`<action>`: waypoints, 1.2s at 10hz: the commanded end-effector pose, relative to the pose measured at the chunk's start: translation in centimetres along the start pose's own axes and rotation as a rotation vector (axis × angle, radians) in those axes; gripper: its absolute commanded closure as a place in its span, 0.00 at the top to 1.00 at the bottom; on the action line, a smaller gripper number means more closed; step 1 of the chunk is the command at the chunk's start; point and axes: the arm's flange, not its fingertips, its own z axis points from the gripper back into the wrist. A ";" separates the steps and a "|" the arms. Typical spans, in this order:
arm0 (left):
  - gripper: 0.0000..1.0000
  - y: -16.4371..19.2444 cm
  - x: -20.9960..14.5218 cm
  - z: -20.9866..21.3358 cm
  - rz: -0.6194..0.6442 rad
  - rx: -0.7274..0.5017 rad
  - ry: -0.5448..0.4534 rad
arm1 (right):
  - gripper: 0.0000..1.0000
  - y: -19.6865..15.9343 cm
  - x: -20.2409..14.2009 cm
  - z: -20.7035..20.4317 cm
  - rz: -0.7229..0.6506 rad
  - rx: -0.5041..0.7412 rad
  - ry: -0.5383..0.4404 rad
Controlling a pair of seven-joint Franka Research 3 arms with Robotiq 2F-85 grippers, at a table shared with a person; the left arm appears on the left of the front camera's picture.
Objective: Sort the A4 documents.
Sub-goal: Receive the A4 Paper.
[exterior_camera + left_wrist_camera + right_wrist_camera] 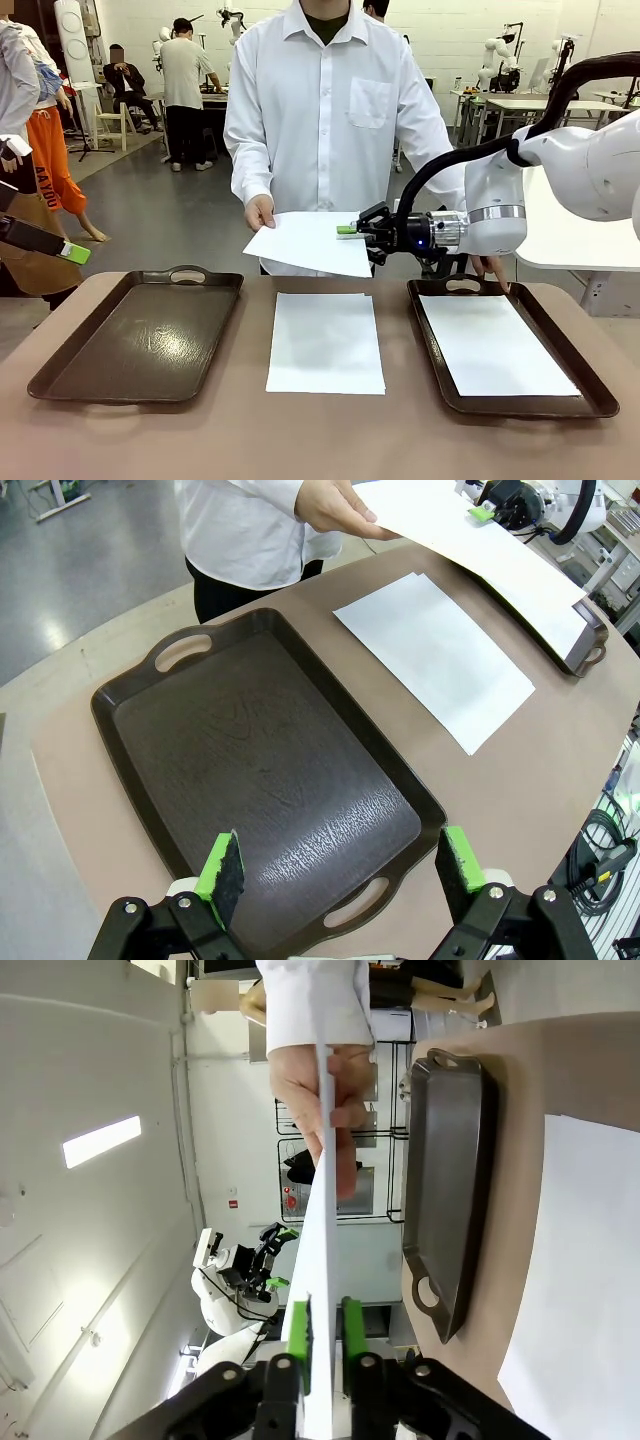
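Note:
A person across the table holds out a white A4 sheet (310, 243) in one hand (259, 212). My right gripper (350, 230) is shut on that sheet's right edge; in the right wrist view the sheet (318, 1290) runs edge-on between the green pads (299, 1332). A second sheet (325, 342) lies flat on the table between the trays. A third sheet (495, 345) lies inside the right tray (600, 395). My left gripper (340, 868) hangs open above the near end of the bare left tray (250, 770), with nothing between its fingers.
The left dark brown tray (140, 335) has handles at both ends. The person's other hand (490, 268) rests at the far end of the right tray. The brown table (320, 440) has free room along its front edge.

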 end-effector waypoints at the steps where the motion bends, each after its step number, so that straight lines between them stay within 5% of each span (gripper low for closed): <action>1: 1.00 0.2 -0.2 -0.1 -0.011 -0.019 -0.012 | 0.02 -0.1 -0.2 -0.4 -0.011 0.023 -0.037; 2: 1.00 0.2 -0.2 -0.1 -0.011 -0.019 -0.012 | 0.11 -0.1 -0.1 -0.3 -0.013 0.027 -0.039; 3: 1.00 0.2 -0.2 -0.1 -0.011 -0.019 -0.012 | 0.00 -0.1 0.0 -0.3 -0.014 0.031 -0.043; 9: 1.00 0.2 -0.2 -0.1 -0.011 -0.019 -0.012 | 0.00 -0.3 -0.2 -0.3 -0.032 0.047 -0.019; 10: 1.00 0.2 -0.2 -0.1 -0.011 -0.019 -0.012 | 0.00 -0.2 -0.4 -0.3 -0.046 0.056 0.004; 11: 1.00 0.2 -0.2 -0.1 -0.011 -0.019 -0.012 | 0.00 0.4 -1.0 -0.4 -0.044 0.165 0.167; 12: 1.00 0.2 -0.2 -0.1 -0.011 -0.019 -0.012 | 0.00 -0.1 0.0 -0.1 -0.015 0.021 -0.001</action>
